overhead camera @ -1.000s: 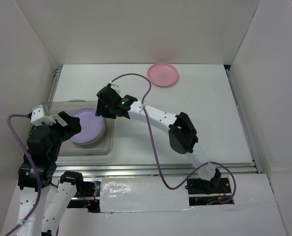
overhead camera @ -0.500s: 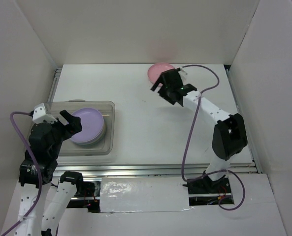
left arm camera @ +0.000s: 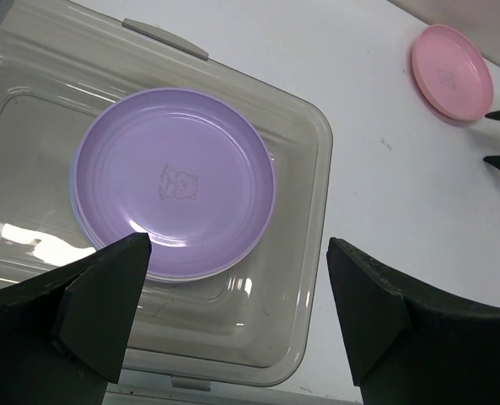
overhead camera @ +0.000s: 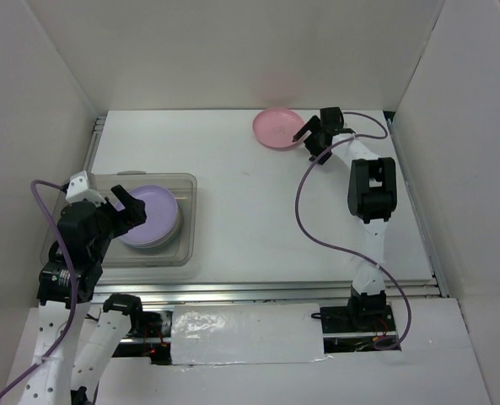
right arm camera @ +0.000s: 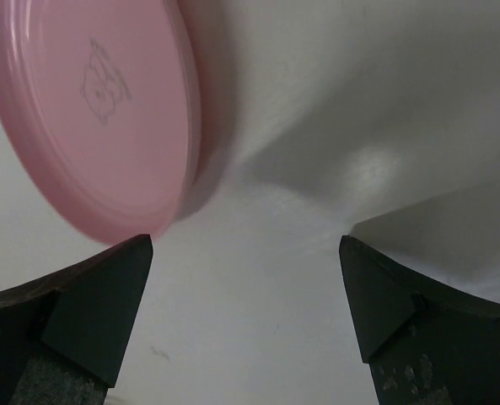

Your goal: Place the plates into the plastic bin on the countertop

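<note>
R gripper point(overhead camera: 307, 140) wide open, holds nothing, at far right of countertop point(overhead camera: 258, 211), just right of pink plate point(overhead camera: 278, 127); contact unclear. L gripper point(left arm camera: 237, 245) wide open, empty, over plastic bin point(left arm camera: 317, 143) near left. Purple plate point(left arm camera: 174, 181) inside; plates below mostly hidden.

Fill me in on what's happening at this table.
Two robot arms are loading plates into a clear plastic bin on the countertop. A purple plate lies on top in the bin, with the edge of at least one more plate showing under it. The left gripper hovers open over the bin, holding nothing. The right gripper is reached out to the far edge, open beside the pink plate, which it has not yet gripped.
</note>
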### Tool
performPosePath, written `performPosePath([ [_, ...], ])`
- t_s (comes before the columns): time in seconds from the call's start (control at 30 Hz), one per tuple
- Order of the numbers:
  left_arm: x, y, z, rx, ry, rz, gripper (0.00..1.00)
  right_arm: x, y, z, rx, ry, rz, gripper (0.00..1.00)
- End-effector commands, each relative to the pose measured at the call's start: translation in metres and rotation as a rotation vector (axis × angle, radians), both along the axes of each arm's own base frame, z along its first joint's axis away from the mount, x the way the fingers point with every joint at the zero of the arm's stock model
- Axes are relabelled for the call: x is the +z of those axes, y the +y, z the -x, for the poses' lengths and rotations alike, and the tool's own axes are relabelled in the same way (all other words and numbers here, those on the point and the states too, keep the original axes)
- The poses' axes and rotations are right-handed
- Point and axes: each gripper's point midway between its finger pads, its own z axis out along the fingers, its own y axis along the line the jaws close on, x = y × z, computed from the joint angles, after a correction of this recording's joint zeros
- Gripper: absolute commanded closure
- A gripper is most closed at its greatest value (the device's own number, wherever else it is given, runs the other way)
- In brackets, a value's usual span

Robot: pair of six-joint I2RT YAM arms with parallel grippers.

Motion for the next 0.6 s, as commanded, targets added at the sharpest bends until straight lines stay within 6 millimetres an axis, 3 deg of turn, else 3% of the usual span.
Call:
performPosePath([
  [0.0,0.009,-0.003,-0.006,-0.03,-0.044,-0.014,0.01,0.027,0.009,-0.037,0.033,-0.098,-0.055,0.0],
  [0.2,0.009,-0.007,-0.007,-0.051,-0.045,-0.011,0.01,0.008,0.006,-0.059,-0.005,-0.048,-0.083,0.0],
  [0.33,0.009,-0.007,-0.006,-0.052,-0.046,-0.011,0.01,-0.01,0.001,-0.063,-0.045,0.014,-0.083,0.04],
  [0.43,0.011,-0.007,-0.005,-0.056,-0.055,-0.012,0.01,-0.021,-0.007,-0.064,-0.077,0.041,-0.086,0.16],
  [0.57,0.01,-0.007,-0.005,-0.057,-0.052,-0.014,0.01,-0.022,-0.006,-0.063,-0.078,0.049,-0.074,0.46],
])
